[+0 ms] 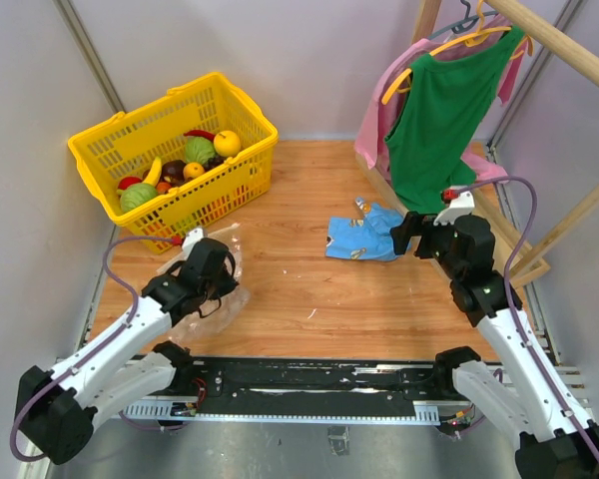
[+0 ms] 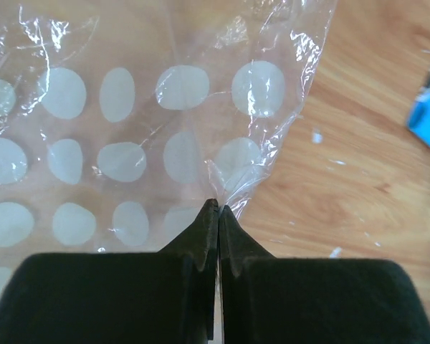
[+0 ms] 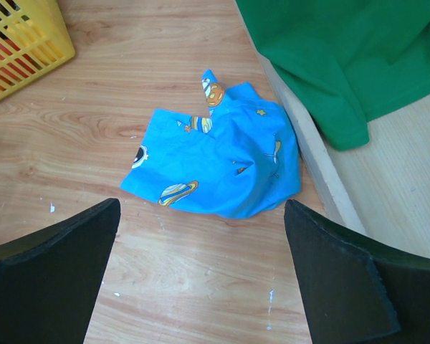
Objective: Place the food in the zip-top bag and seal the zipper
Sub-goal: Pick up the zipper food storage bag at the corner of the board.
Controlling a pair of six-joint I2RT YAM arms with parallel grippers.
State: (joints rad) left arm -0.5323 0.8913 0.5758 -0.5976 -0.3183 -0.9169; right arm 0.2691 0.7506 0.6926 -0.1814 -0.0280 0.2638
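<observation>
Status: left claw (image 2: 218,209) is pressed together on a thin pleat at the edge of the zip-top bag (image 2: 129,107). The bag is partly lifted off the desk (image 2: 358,179) at the front left. Pale round spots show across the film; I cannot tell whether they are printed on it or lie beneath it. The zipper cannot be made out in any view, so which edge is pinched is unknown.

Right claw (image 3: 201,215) stands wide apart, holding nothing, above the blue cloth (image 3: 222,158).

The food (image 1: 185,160) sits in the yellow basket (image 1: 220,195) at the back left, just behind the bag. A cabbage (image 1: 138,197) and a banana (image 1: 155,172) are among the pieces. Nothing is in the bag yet, so the task looks barely begun.

Risks, as judged:
- The pinch holds very little film; a pull could let it slip out, or stretch and tear the plastic.
- If the pleat takes both walls, lifting would keep the mouth shut instead of opening it.
- If the held edge is not the mouth, the lift gains nothing.

Surroundings:
- The basket wall stands between the bag and the food, so pieces must come up and over it.
- The green garment (image 3: 344,50) and wooden rack (image 1: 569,50) crowd the right arm's side.
- The blue cloth lies under the right claw, well apart from the basket.
</observation>
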